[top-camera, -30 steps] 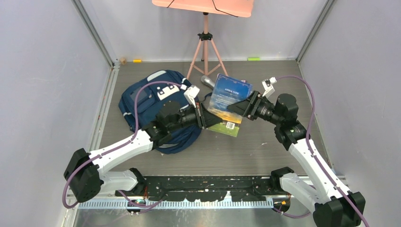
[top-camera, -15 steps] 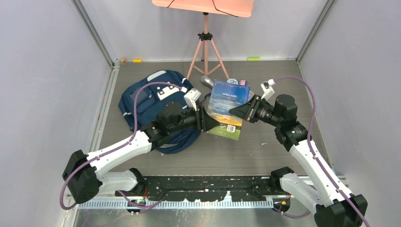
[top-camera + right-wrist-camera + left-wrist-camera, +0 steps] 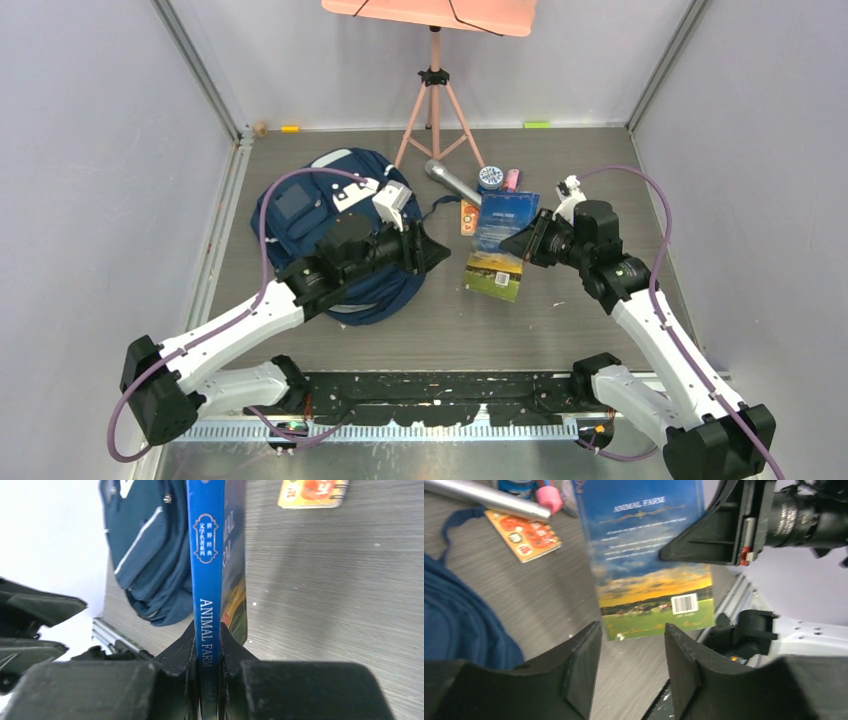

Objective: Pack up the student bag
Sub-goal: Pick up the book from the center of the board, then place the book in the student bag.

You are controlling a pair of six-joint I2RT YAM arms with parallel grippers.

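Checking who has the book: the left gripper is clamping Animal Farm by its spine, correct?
No: the right gripper clamps the book by its spine, as the right wrist view shows. The left gripper is open.

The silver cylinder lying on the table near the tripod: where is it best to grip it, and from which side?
Probably mid-body, from above, closing across its narrow width: the silver cylinder lies flat and slanted on the table, and a blue round thing crowds one end.
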